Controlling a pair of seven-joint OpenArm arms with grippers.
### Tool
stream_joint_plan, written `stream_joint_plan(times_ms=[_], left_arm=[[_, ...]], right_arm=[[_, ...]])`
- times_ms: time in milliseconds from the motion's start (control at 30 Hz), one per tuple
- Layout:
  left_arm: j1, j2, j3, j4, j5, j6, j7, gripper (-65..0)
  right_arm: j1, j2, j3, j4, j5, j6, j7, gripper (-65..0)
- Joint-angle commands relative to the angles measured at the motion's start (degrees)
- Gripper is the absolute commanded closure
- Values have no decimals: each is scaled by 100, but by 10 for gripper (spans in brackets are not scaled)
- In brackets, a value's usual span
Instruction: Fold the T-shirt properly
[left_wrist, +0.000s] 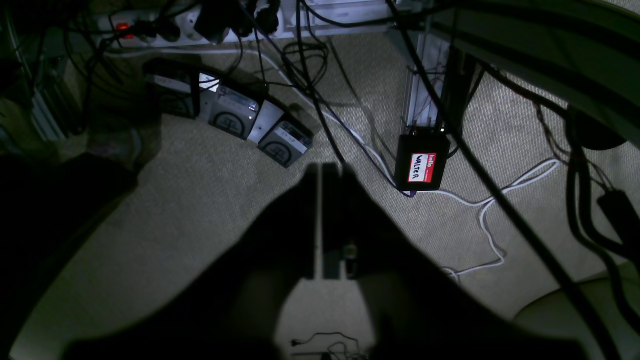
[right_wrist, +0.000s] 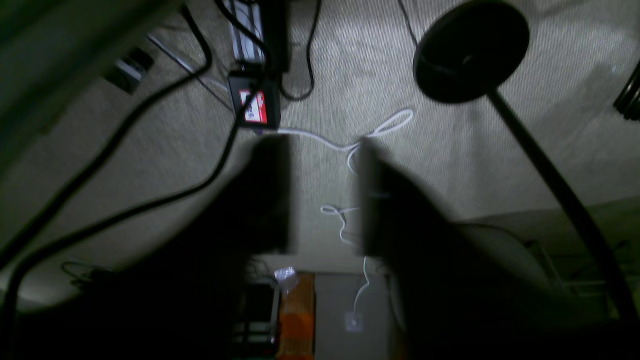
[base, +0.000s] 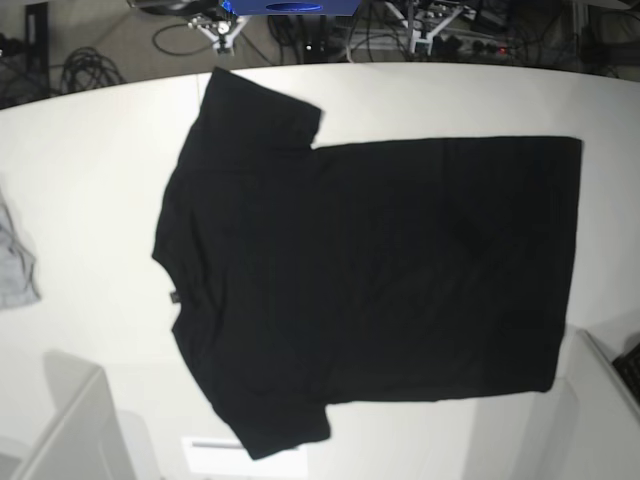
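Reading the base view as a clock, the near short sleeve of the T-shirt (base: 370, 260) points to 7 o'clock, over a pale sheet (base: 240, 455) on the white worktop (base: 100, 330). The collar faces 9 o'clock, with a grey cloth (base: 14, 265) well apart from it at the view's edge. The hem is at 3 o'clock and the far sleeve at 11 o'clock. The shirt lies flat, plain black side up, with 0 folds visible.

Farther off, the right pincer (right_wrist: 324, 200) is released, its 2 fingers apart with nothing between them. The left pincer (left_wrist: 331, 220) is nearly shut, with a small gap between its 2 fingers; no fabric shows at it.

The step in hand looks like the start: step 1, before any fold. The next move probably calls for both pincers to come over the worktop, take the far edge at 11 and 1 o'clock, and carry it evenly toward 6 o'clock without dragging the lower layer.
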Motion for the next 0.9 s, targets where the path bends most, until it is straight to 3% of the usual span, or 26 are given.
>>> stream_joint_plan(times_ms=[0,100,167,267,367,400,867], left_arm=[[24,-6,-8,14,-3,30,8,-95],[33,-6,-8,23,-3,30,8,-258],[33,-6,-8,23,-3,30,8,-306],[42,-15,-8,23,-3,30,8,-217],[42,-15,-8,23,-3,30,8,-26],[42,-15,-8,23,-12,30,8,0],[139,-33,-16,76,-12,30,-10,0]], right_arm=[[-2,5,-12,-5,1,-21,3,0],[-2,5,5,-5,1,-21,3,0],[-11,5,14,-5,1,-21,3,0],[-81,5,5,4,1,-21,3,0],[-196,5,-12,197,1,-21,3,0],[-257,5,-12,303,1,-21,3,0],[-609,14,-12,786,-8,-21,-5,0]])
